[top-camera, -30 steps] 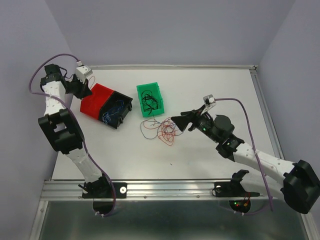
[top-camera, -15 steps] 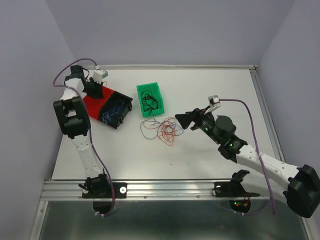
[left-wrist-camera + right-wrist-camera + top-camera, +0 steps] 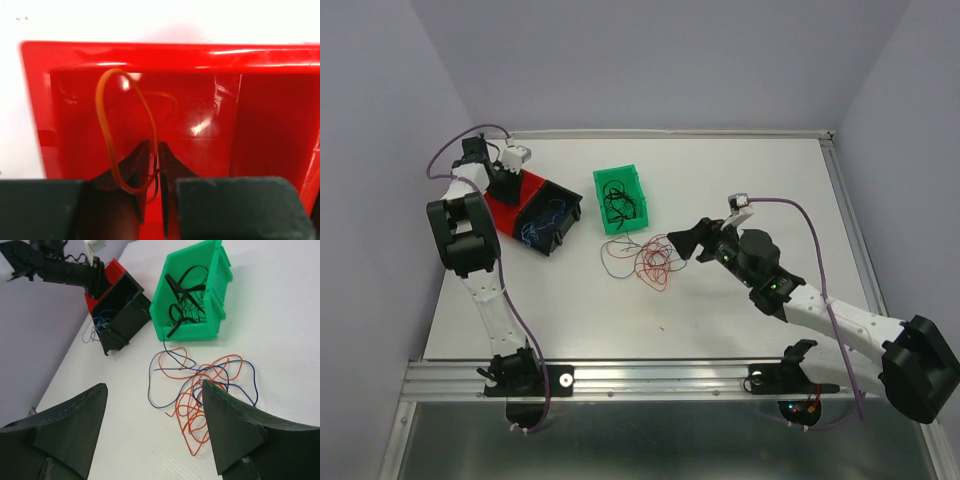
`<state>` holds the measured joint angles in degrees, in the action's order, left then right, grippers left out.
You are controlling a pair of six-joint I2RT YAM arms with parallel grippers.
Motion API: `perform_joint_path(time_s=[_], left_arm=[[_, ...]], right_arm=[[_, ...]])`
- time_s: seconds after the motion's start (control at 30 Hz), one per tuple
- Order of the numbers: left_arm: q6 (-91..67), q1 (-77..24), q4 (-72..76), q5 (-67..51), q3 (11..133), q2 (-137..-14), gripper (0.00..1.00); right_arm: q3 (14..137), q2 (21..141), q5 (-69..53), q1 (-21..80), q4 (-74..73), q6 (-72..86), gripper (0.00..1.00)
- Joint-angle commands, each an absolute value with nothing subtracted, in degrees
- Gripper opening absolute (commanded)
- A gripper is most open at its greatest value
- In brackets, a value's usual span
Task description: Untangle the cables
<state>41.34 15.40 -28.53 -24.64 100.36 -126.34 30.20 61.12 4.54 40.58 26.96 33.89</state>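
A tangle of thin red and blue cables (image 3: 653, 262) lies on the white table just in front of the green bin. My right gripper (image 3: 688, 238) hovers at the tangle's right edge. In its wrist view it (image 3: 154, 385) is wide open, with nothing between the fingers and the tangle (image 3: 200, 390) below. My left gripper (image 3: 505, 182) reaches down into the red bin (image 3: 502, 212). The left wrist view shows its jaws (image 3: 154, 145) parted by a narrow slit. A strand of an orange-red cable loop (image 3: 107, 130) runs through that gap and arches over the bin floor.
A black bin (image 3: 552, 215) holding blue cables (image 3: 100, 322) sits against the red bin (image 3: 260, 115). The green bin (image 3: 620, 197) holds black cables (image 3: 185, 300). One blue strand trails from the green bin (image 3: 192, 327) to the tangle. Walls close in on the left and right.
The left arm has swung in and brought its gripper down into the red bin, and its jaws have parted slightly. The right gripper has stayed open near the tangle.
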Motion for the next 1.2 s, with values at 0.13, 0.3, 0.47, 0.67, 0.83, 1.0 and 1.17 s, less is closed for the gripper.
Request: perform_joint_path(time_s=[0.13, 0.3, 0.47, 0.67, 0.83, 1.0, 1.17], left_arm=[[42.45, 15.47, -29.44, -24.26, 97.38, -115.59, 0.53], [43.15, 15.47, -30.67, -23.82, 94.93, -109.18, 0.59], [43.51, 15.38, -31.11, -23.12, 93.08, -103.19, 0.63], [42.98, 14.59, -30.59, -20.30, 91.06, -96.95, 0.63], [42.28, 11.17, -30.41, -20.21, 87.28, -89.85, 0.63], [39.38, 3.35, -28.39, -18.63, 82.19, -82.10, 0.63], [33.85, -7.97, -26.55, -19.50, 78.49, -77.61, 0.63]], right_arm=[[35.32, 68.19, 6.32, 40.87, 23.56, 33.75, 0.80], [38.66, 73.82, 7.46, 40.96, 20.05, 33.31, 0.80], [45.25, 83.21, 7.47, 40.96, 15.91, 31.82, 0.78], [54.64, 94.80, 9.84, 42.44, 7.50, 29.80, 0.75], [58.88, 99.58, 12.92, 43.94, 1.76, 28.48, 0.70], [58.98, 99.32, 10.29, 44.47, -2.72, 29.88, 0.54], [58.62, 94.15, 9.24, 45.70, -3.87, 30.32, 0.01]])
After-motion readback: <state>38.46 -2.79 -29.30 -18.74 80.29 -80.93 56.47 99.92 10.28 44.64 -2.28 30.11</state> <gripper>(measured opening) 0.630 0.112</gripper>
